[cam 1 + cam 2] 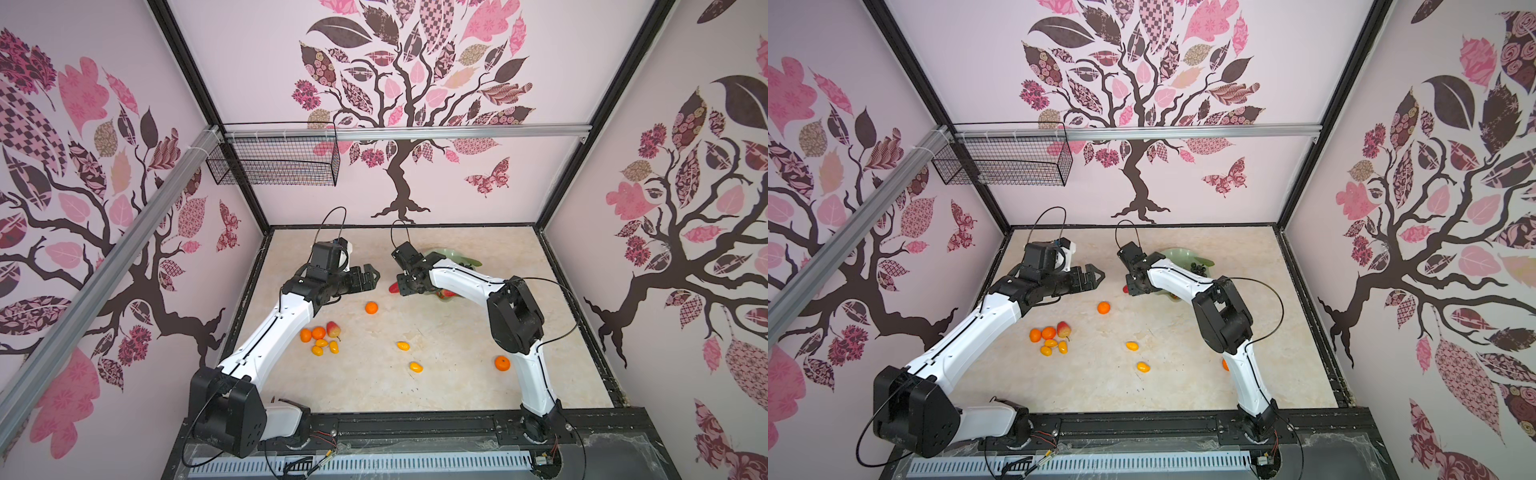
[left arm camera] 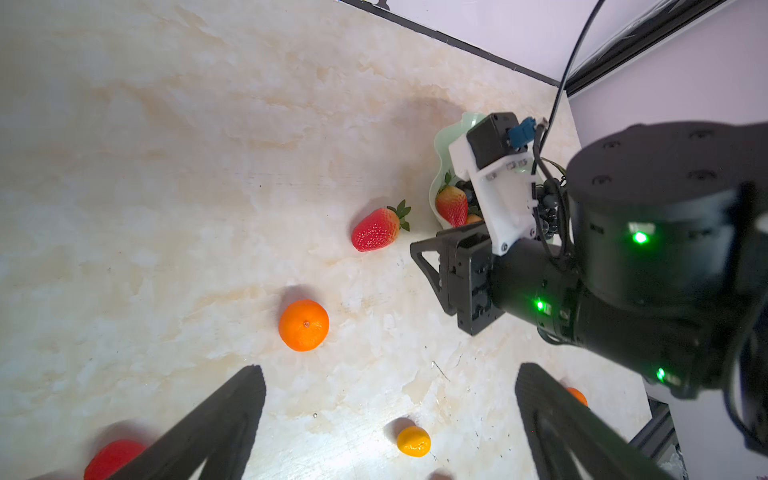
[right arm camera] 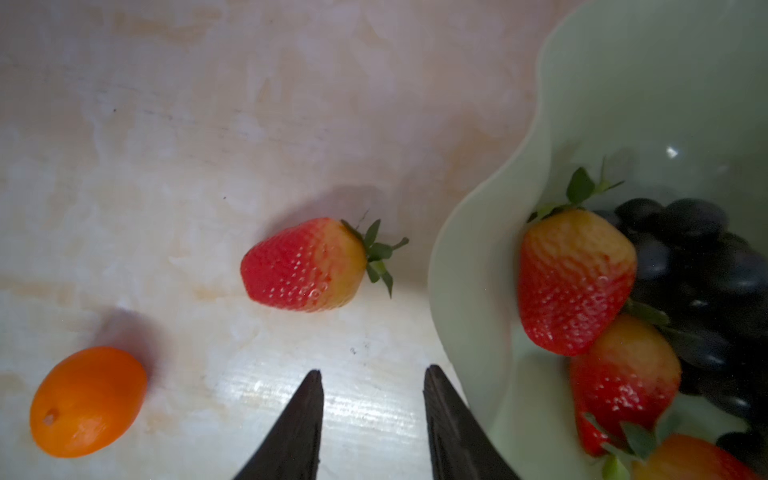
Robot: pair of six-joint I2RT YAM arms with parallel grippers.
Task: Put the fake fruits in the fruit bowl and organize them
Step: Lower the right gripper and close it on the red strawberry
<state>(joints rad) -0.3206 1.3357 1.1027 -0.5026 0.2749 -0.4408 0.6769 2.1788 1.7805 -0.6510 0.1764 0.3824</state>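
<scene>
The right fingers (image 3: pixel 299 415) stand partly apart with nothing between them, their tips pointing down at the bare bench (image 3: pixel 187 145). A loose strawberry (image 3: pixel 303 266) lies on its side ahead of the tips and apart from them, its green cap turned toward the fruit bowl (image 3: pixel 469 291). The bowl's wavy rim runs just beside one finger; whether they touch cannot be told. Beyond that finger, inside the bowl, more strawberries (image 3: pixel 575 282) lean against a dark grape bunch (image 3: pixel 698 257).

In a top view the right arm (image 1: pixel 465 278) rises from the near edge and bends sharply at the elbow. Its forearm stretches toward the middle, and the wrist tips down at the bowl's edge.

The left fingers (image 2: pixel 224 419) are spread wide and hold nothing. A round orange (image 2: pixel 303 325) lies ahead of their tips, apart from them, and a small yellow oval (image 2: pixel 413 441) sits on the bench between them. The left arm (image 1: pixel 270 332) slants up from its base, wrist about level above the bench, with the fingers aimed toward the right wrist. Behind these fingers, beside the forearm, lies a cluster of fruits (image 1: pixel 320 338).
</scene>
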